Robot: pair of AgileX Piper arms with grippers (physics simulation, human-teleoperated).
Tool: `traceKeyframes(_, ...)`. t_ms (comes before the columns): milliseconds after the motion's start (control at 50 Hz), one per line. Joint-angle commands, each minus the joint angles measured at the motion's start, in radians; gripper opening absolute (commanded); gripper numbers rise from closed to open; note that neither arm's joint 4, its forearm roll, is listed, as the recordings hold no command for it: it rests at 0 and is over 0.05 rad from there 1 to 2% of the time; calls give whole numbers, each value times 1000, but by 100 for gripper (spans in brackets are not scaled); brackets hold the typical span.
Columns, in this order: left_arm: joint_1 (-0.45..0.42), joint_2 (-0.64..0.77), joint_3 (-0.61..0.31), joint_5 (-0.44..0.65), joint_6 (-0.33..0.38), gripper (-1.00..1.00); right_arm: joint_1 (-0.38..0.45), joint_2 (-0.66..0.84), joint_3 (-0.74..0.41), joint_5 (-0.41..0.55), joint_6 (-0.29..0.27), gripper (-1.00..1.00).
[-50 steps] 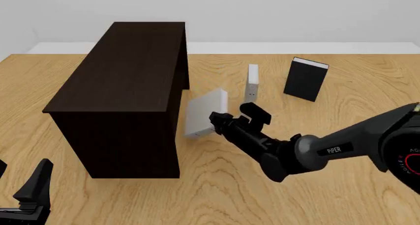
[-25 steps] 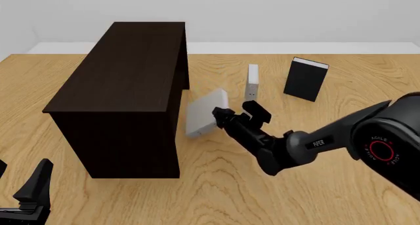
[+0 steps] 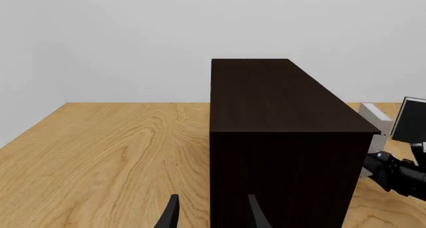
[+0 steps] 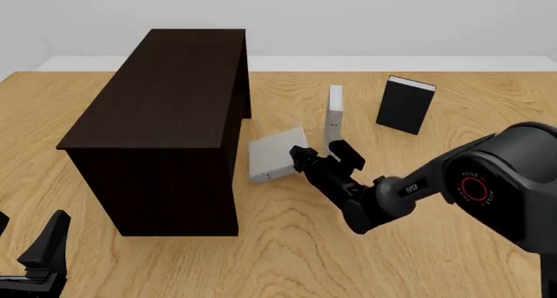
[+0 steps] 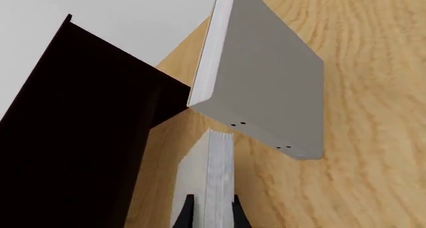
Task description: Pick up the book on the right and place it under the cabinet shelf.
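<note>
Evidently the right gripper's [image 4: 304, 160] fingers were closed on one edge of the book [image 4: 271, 156], just beside the cabinet shelf [image 4: 165, 115]; so narrow a hold might let it twist and catch the cabinet's side; the left gripper [image 4: 39, 259] was spread and empty

Your desk [image 4: 452, 259] is light wood with clear grain, smooth and matt. The cabinet [image 4: 165, 109] is near-black wood, matt. The book [image 4: 274, 156] has a plain grey matt cover.
</note>
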Motion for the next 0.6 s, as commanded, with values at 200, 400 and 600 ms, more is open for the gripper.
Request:
traceKeyframes(200,0,0,0,0,0,100,-6,73,99,36,-13,-100)
traceKeyframes(400,0,0,0,0,0,100,-2,75,108,26,-6,-100)
traceKeyframes(600,0,0,0,0,0,100,3,42,120,39,-22,-100)
